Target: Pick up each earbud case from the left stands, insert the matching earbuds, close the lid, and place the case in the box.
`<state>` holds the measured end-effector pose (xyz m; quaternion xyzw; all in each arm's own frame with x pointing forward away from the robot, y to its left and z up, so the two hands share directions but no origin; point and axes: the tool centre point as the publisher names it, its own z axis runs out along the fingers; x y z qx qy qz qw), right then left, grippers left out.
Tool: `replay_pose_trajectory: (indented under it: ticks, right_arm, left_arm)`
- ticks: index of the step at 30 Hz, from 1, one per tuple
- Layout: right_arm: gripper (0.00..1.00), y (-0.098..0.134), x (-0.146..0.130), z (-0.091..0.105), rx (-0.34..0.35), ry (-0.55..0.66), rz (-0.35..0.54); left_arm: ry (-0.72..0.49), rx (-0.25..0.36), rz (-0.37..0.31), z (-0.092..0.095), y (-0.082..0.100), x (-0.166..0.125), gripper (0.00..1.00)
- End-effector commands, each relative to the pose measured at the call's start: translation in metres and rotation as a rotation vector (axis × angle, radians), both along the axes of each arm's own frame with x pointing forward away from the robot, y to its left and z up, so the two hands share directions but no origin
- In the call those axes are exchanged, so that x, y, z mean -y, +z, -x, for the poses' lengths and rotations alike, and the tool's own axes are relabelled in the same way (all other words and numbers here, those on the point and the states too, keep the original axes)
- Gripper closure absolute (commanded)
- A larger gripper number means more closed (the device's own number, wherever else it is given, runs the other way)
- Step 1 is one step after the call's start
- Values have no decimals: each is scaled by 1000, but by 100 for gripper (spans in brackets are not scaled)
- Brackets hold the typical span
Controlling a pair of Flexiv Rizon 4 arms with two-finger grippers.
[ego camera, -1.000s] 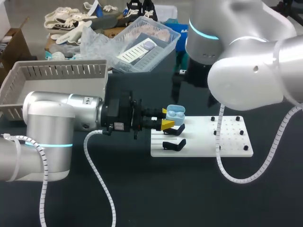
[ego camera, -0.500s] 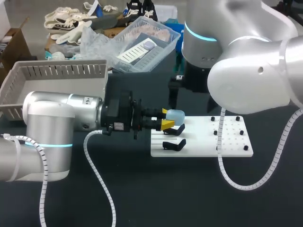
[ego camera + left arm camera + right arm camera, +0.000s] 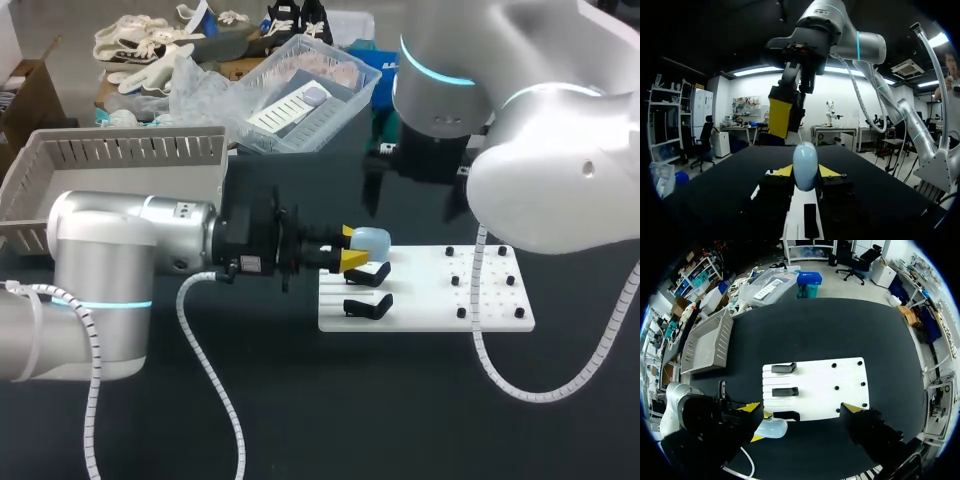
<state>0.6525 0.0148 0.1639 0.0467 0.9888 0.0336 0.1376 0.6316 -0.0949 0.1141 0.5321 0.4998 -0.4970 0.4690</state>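
Observation:
My left gripper [image 3: 352,253] is shut on a pale blue earbud case [image 3: 371,241] with its lid down, held just above the back stand [image 3: 369,273] of the white board [image 3: 480,300]. In the left wrist view the case [image 3: 805,165] stands upright between my yellow fingertips [image 3: 783,171]. My right gripper [image 3: 410,203] hangs open behind and above the board, holding nothing. From the right wrist the case [image 3: 772,428] lies near the board's [image 3: 830,390] front corner, beside three black stands [image 3: 785,391].
A grey slatted basket [image 3: 110,165] sits at the back left, behind my left arm. A clear plastic tray [image 3: 300,95] with bags lies further back. A second black stand [image 3: 367,304] sits on the board, and small black pegs [image 3: 500,251] dot its right half.
The case's lid, open with earbuds showing a second ago, is now down. My right gripper has drawn back and shifted right from the case. My left gripper kept still.

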Motion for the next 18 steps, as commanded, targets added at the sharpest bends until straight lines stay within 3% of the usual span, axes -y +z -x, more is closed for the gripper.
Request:
replay_pose_trajectory:
  ticks: [1, 5, 12, 18]
  right_arm:
    - [0, 7, 19, 20, 98, 20, -36]
    - [0, 11, 32, 29, 143, 97, -85]
    - [0, 8, 48, 44, 126, 212, -117]
    - [0, 5, 60, 51, 113, 279, -143]
  left_arm:
    - [9, 3, 3, 0, 14, -9, 100]
    - [26, 10, -2, -2, 27, -19, 100]
    - [59, 31, -55, -6, 43, -36, 100]
    - [107, 19, -121, -14, 41, -53, 100]
